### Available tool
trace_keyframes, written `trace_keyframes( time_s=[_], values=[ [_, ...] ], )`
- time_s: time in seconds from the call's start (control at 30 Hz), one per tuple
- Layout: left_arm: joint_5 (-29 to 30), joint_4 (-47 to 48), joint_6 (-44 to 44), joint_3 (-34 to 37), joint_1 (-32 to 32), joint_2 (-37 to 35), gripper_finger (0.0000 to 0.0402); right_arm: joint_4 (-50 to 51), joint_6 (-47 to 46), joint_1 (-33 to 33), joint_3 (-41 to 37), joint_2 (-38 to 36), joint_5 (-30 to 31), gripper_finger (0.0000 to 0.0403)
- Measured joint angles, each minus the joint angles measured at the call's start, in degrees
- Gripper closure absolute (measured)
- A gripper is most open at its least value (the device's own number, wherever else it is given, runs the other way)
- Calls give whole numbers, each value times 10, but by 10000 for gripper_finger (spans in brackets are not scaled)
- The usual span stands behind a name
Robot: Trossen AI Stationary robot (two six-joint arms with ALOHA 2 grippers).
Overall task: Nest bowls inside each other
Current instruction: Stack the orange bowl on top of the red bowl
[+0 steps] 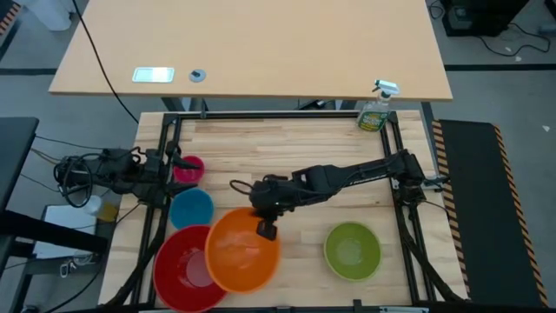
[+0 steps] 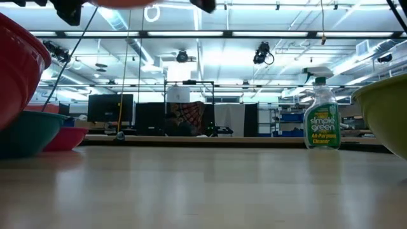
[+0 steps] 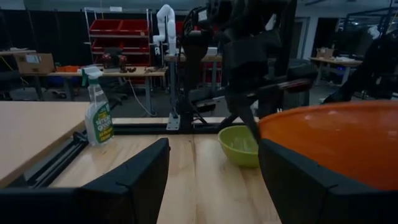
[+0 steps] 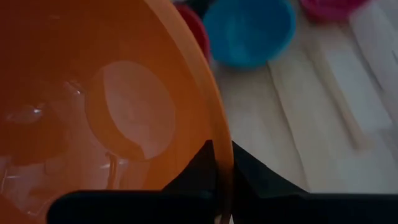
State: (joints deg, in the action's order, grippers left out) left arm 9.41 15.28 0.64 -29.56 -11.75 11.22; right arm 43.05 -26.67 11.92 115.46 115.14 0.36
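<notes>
My right gripper (image 1: 265, 228) is shut on the orange bowl (image 1: 241, 250), which hangs above the table and, in the high view, overlaps the red bowl (image 1: 181, 271) at the near left. The blue bowl (image 1: 191, 209) and the pink bowl (image 1: 188, 169) stand on the table farther back along the left side. The green bowl (image 1: 352, 250) stands at the near right. My left gripper (image 3: 211, 180) waits open at the left edge, beside the pink bowl, with nothing between its fingers. My right gripper pinches the orange bowl's rim (image 4: 217, 134) on the side toward the table's far right, one finger inside the bowl and one outside. The fingers (image 4: 249, 171) slant down from the far right. The bowl hangs clear of the table, open side up and tilted.
A green spray bottle (image 1: 375, 111) stands at the table's far right corner. Black frame rails (image 1: 278, 115) run along the table's edges. Bare wood (image 1: 304, 148) lies across the middle and far part of the table.
</notes>
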Motion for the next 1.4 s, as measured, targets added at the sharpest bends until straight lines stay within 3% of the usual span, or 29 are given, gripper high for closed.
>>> trace_keyframes(
  time_s=[0.27, 0.63, 0.9, 1.07, 1.4],
  values=[
    [0, -25, 0, 0, 0, -2, 153, -130, 32, 1, 0, 20, 24, 375],
    [0, -28, 3, 0, 0, -11, 153, -193, 58, 10, 38, 80, 26, 375],
    [0, -29, 6, 0, 0, -4, 153, -355, 99, 20, 38, 150, 6, 374],
    [0, -27, 10, 0, 0, -8, 153, -369, 101, 12, 37, 188, -15, 374],
    [0, -25, 12, 0, 0, -7, 153, -349, 112, -3, 38, 206, -1, 373]
  ],
)
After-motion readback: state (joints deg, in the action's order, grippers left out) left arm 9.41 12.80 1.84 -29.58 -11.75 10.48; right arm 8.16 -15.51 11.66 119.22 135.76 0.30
